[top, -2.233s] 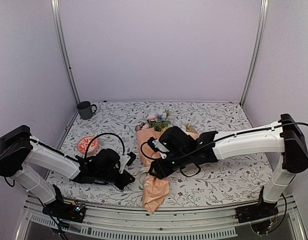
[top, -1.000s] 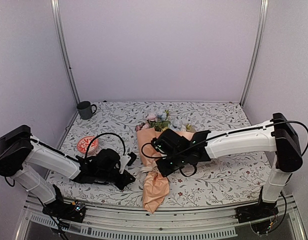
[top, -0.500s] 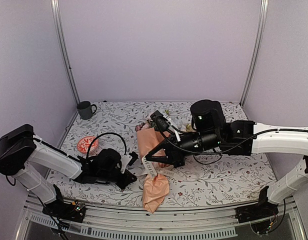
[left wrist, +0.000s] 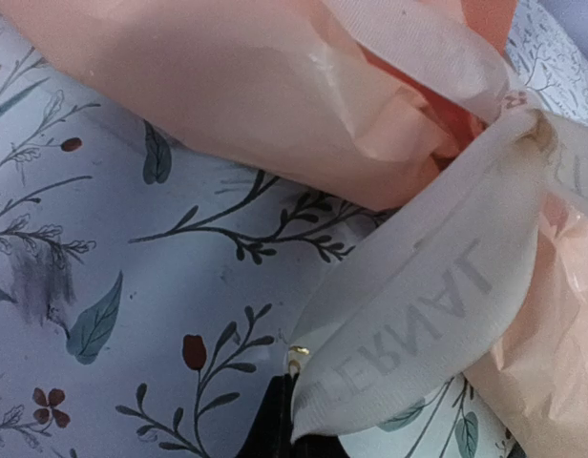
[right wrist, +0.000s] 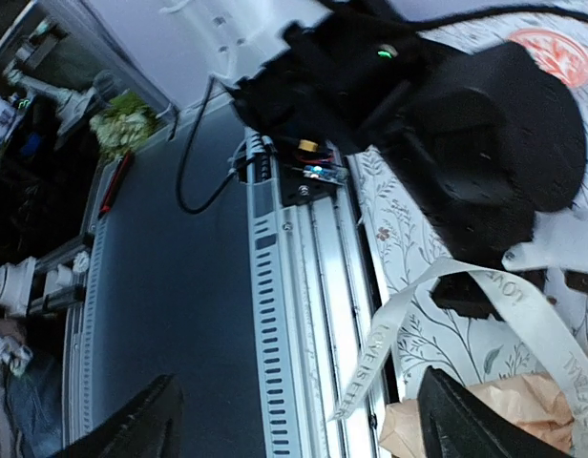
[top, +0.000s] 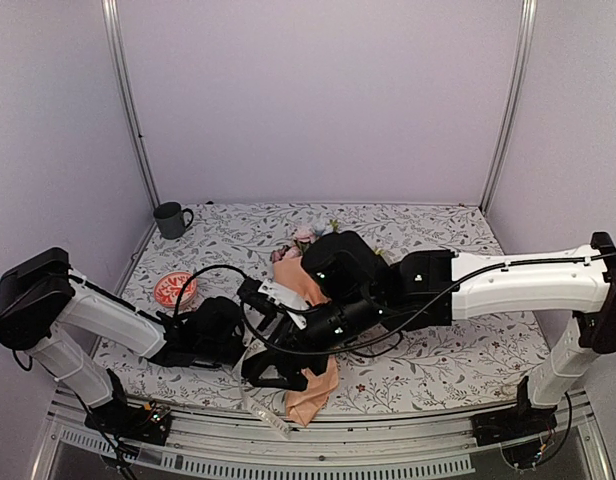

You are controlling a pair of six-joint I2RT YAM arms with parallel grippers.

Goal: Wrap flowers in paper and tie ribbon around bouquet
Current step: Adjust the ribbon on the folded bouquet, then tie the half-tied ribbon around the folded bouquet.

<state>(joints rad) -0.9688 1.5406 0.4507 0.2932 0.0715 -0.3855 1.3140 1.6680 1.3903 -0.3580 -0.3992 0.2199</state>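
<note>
Pale lilac walls [top: 318,100] close in the back and both sides, with slim metal posts [top: 128,100] at the rear corners. The surface [top: 438,225] wears a white cloth printed with leaves and small flowers. A slotted aluminium rail [top: 388,466] runs along its near edge. Below lies a dark grey floor [right wrist: 170,315]. The light is soft and even.

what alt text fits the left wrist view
Close-up of a cream-white ribbon with grey lettering, looped around crumpled peach-orange paper, its lower end pinched in the dark left jaws at the bottom edge. Both lie on a tablecloth printed with leaves and small flowers.
</note>
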